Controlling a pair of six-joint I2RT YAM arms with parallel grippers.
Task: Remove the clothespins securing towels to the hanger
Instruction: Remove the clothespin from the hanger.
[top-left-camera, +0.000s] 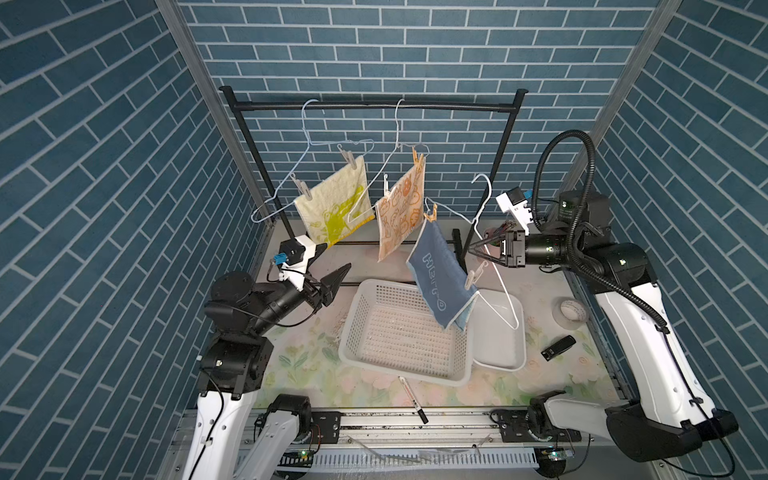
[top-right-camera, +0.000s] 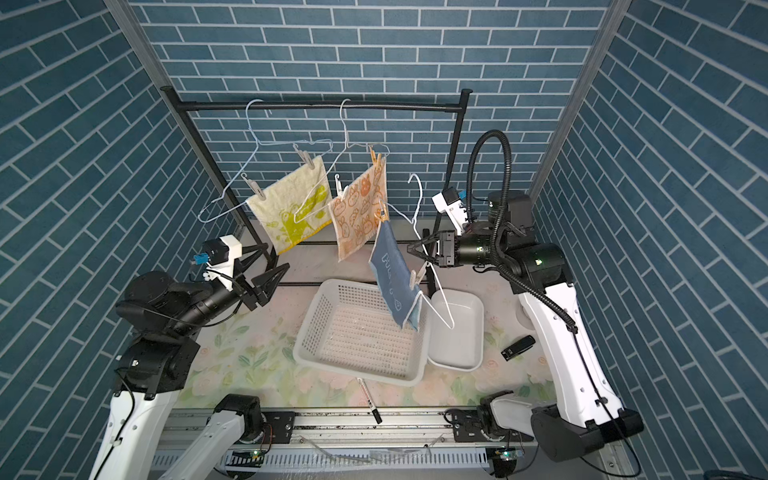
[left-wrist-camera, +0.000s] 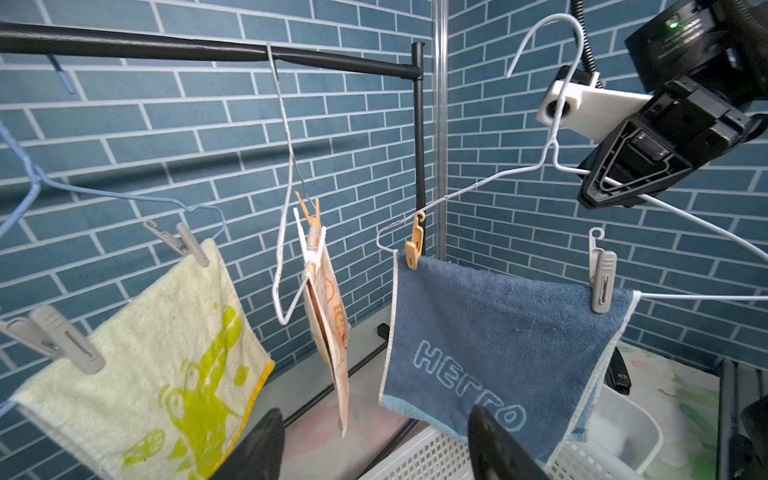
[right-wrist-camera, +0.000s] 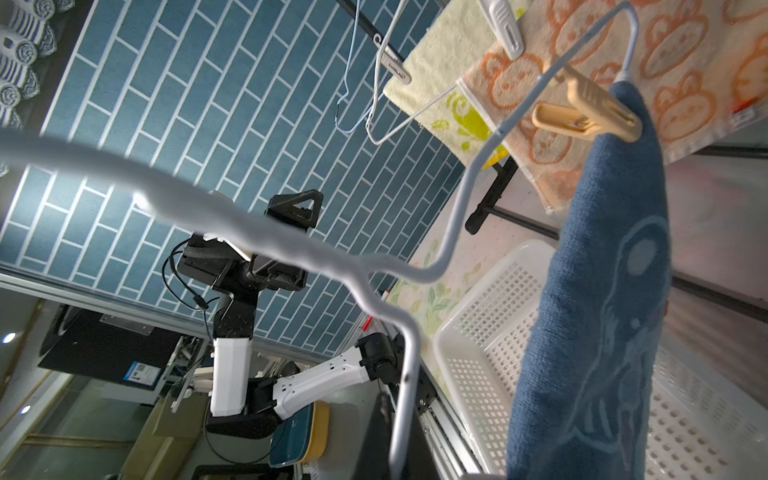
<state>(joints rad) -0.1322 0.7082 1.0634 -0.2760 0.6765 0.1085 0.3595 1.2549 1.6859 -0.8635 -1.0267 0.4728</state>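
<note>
- The black rack (top-left-camera: 374, 107) stands at the far side of the desk (top-left-camera: 299, 365). The yellow towel (top-left-camera: 332, 203) and the orange towel (top-left-camera: 399, 216) hang from its rail.
- The white basket (top-left-camera: 353, 320) sits mid-desk.
- The blue towel (top-left-camera: 440, 278) hangs above the basket's right side on a white hanger (right-wrist-camera: 41, 149), whose hook is off the rail.
- The right tool (top-left-camera: 478, 250) is pressed together on that hanger's wire, just right of the towel.
- The left tool (left-wrist-camera: 376, 444) is spread and empty, left of the basket and apart from every towel.
- All six clothespins (top-left-camera: 347, 157) appear in place. On the blue towel, the tan pin (left-wrist-camera: 414, 243) grips the far-left corner. The grey pin (left-wrist-camera: 601, 278) grips the near-right corner, beside the right tool.
- Governing relation, as judged: both pins lie right of and above the left tool, with their long axes crosswise to the hanger's bottom wire. The left arm is free, and the tan pin is on its side.
- Obscured: the orange towel shows edge-on in the left wrist view. In the right wrist view the wire is blurred, the tool's own tips cannot be made out, and the grey pin is out of sight.
</note>
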